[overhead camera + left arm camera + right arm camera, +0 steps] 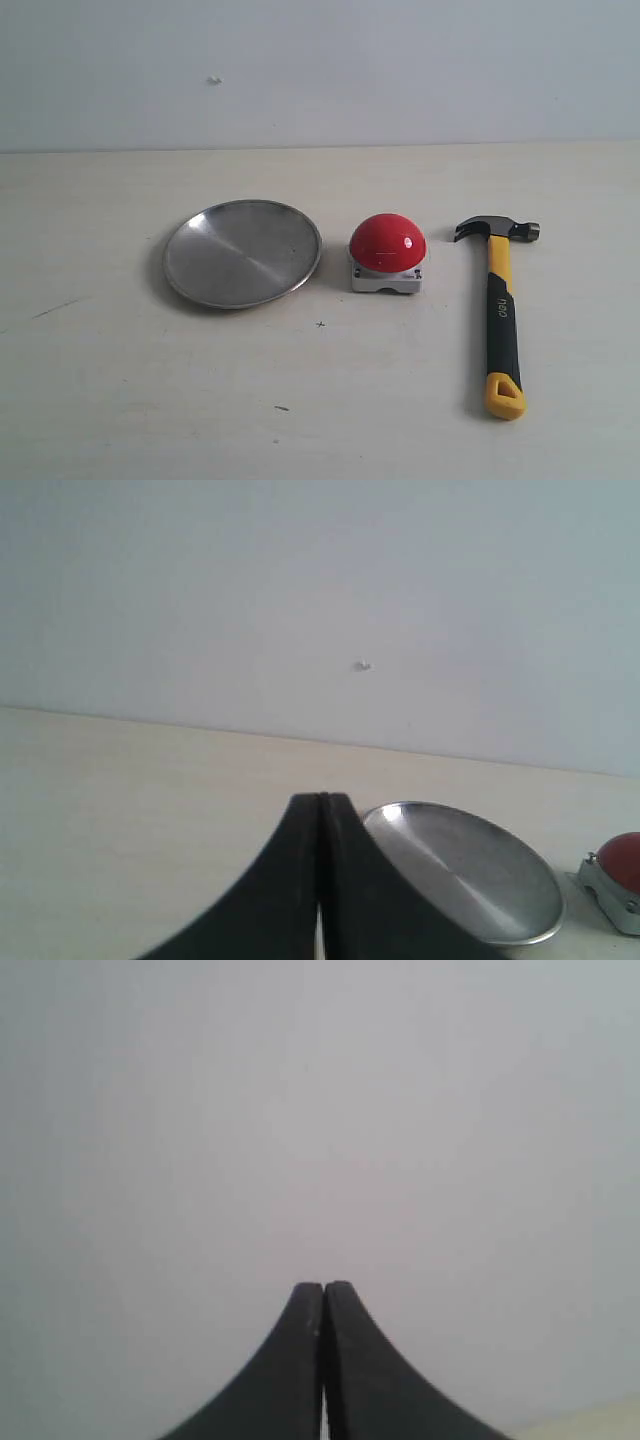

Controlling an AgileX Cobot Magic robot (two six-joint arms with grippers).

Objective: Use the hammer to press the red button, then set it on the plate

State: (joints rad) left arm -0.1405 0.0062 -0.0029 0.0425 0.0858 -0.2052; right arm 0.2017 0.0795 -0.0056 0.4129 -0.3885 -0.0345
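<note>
The hammer lies flat on the table at the right, its dark head toward the wall and its yellow looped tip toward the front edge. To its left sits the red button on a grey-white base, and left of that the silver plate. Neither arm shows in the exterior view. My left gripper is shut with nothing in it, and the plate and an edge of the red button lie beyond it. Facing only the bare wall, my right gripper is shut and holds nothing.
The pale table ends at a plain light wall behind the three things. A few small dark specks mark the tabletop near the front.
</note>
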